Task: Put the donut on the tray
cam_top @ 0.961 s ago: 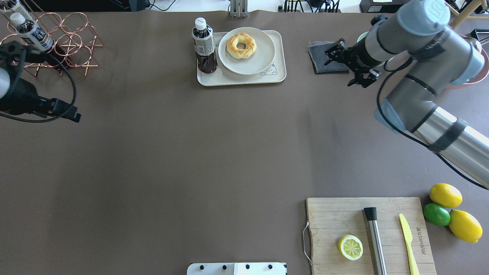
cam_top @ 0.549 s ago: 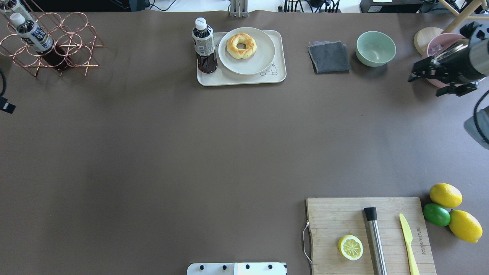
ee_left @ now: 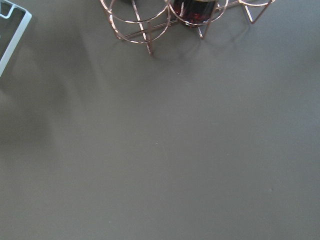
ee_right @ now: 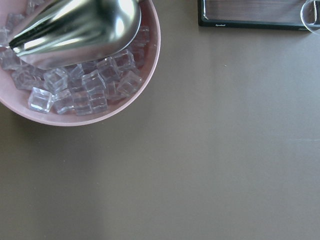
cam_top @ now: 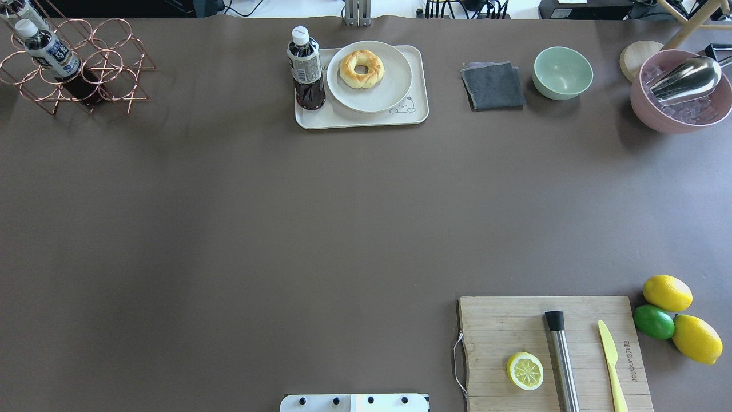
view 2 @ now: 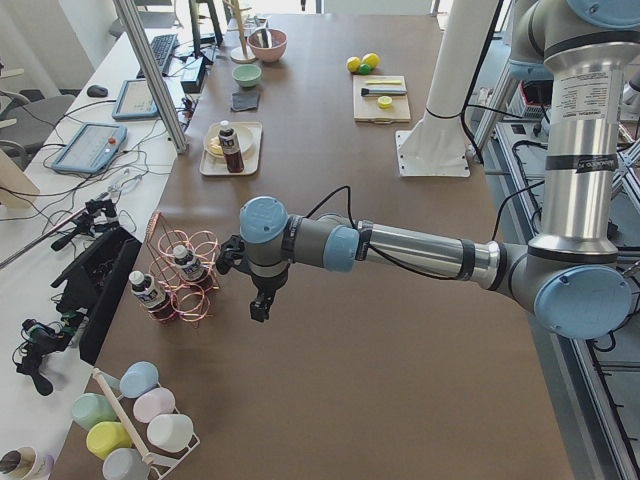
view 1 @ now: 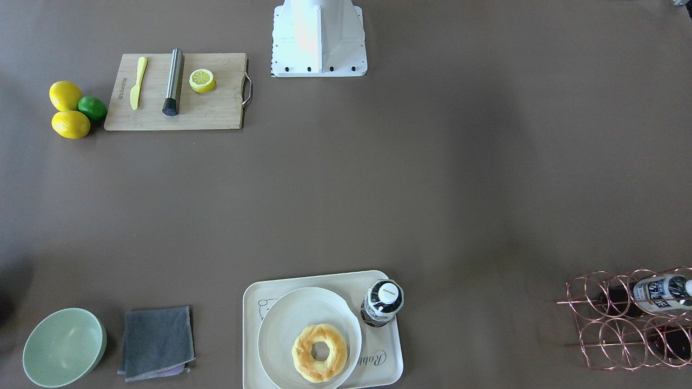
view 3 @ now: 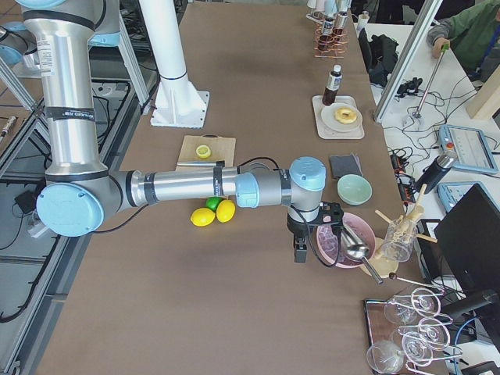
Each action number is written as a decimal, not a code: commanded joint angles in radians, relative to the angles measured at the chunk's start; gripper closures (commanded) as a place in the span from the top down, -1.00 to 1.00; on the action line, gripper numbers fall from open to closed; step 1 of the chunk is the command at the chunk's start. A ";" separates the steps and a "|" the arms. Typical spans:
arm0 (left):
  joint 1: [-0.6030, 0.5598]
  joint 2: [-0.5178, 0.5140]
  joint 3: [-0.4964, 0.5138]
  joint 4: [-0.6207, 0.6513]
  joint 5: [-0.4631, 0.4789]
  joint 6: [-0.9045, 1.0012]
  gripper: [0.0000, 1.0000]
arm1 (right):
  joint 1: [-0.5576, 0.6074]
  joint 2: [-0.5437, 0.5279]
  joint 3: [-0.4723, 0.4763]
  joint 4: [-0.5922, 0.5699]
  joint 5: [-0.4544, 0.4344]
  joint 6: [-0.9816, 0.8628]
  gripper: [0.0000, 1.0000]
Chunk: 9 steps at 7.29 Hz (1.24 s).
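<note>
The golden donut (cam_top: 361,68) lies on a round white plate (cam_top: 394,86) that sits on the cream tray (cam_top: 366,119) at the table's far middle. It also shows in the front-facing view (view 1: 319,352) on the tray (view 1: 386,367). A dark drink bottle (cam_top: 306,68) stands on the tray's left end. Both grippers are outside the overhead view. The left gripper (view 2: 262,305) shows only in the exterior left view, beside the copper rack. The right gripper (view 3: 299,251) shows only in the exterior right view, beside the pink bowl. I cannot tell whether either is open or shut.
A copper wire rack (cam_top: 86,68) with bottles stands far left. A grey cloth (cam_top: 493,86), green bowl (cam_top: 563,72) and pink ice bowl (cam_top: 680,97) with a metal scoop stand far right. A cutting board (cam_top: 549,349) with lemon half, muddler and knife is near right, lemons and a lime beside it.
Both arms have drawn outward and left the overhead view: the right arm moved right, uncovering the green and pink bowls; the left arm moved off the left edge. The donut has not moved.
</note>
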 commanded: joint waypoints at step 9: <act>-0.079 0.008 0.137 0.007 0.017 0.060 0.96 | 0.038 0.006 -0.012 -0.085 -0.015 -0.152 1.00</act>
